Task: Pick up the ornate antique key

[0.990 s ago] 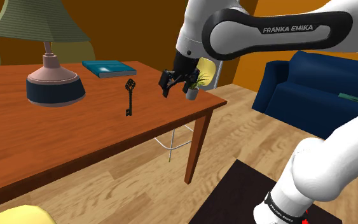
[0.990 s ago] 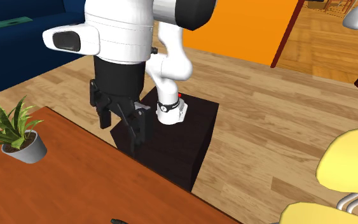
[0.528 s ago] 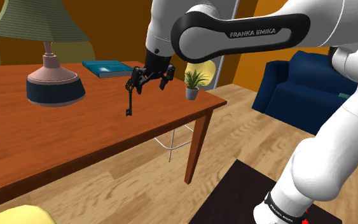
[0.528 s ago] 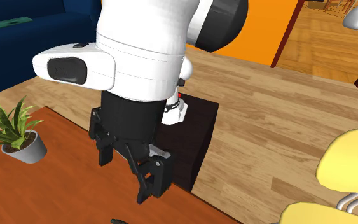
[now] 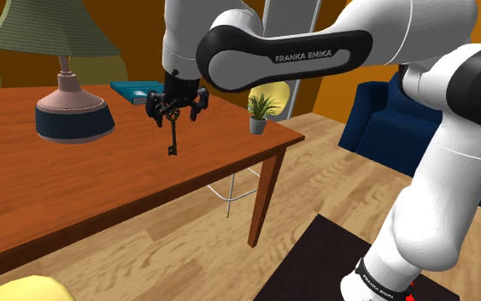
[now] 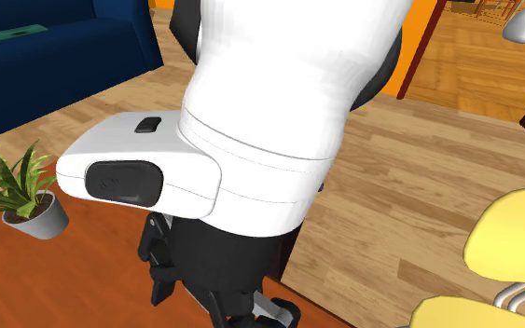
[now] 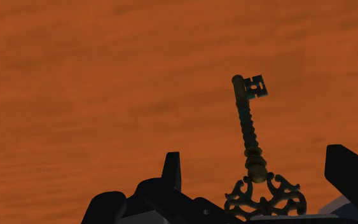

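Ornate key [image 7: 250, 137] — dark metal, scrolled bow, ringed shaft, notched bit — lying flat on wooden table [image 5: 102, 175].

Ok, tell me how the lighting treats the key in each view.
Wrist view: dim, the dark key stands out on the orange-brown table, casting no clear shadow. Shoulder view: evenly lit, the black claw overlaps the key's top. Second exterior view: bright on the white arm.
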Available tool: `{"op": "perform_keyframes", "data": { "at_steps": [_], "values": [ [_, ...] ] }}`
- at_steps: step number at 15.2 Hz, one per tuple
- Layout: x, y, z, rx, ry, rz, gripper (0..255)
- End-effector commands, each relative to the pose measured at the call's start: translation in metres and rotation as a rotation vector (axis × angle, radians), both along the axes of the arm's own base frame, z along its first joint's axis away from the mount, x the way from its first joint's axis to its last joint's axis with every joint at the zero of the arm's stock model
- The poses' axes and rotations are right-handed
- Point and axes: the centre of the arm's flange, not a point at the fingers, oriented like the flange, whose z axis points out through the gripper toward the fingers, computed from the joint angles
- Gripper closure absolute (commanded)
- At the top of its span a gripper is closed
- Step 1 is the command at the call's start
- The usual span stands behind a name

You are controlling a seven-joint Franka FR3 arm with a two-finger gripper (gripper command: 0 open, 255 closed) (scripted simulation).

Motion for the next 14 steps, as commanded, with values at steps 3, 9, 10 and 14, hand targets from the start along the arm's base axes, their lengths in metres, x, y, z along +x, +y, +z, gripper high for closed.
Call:
{"op": "perform_keyframes", "data": {
  "at_steps": [3, 9, 10, 14],
  "values": [
    [0.002, 0.000, -0.021, 0.000, -0.001, 0.000, 0],
    [0.002, 0.000, -0.029, 0.000, -0.001, 0.000, 255],
    [0.001, 0.000, -0.029, 0.000, -0.001, 0.000, 255],
    [0.001, 0.000, -0.030, 0.000, -0.001, 0.000, 255]
  ]
}}
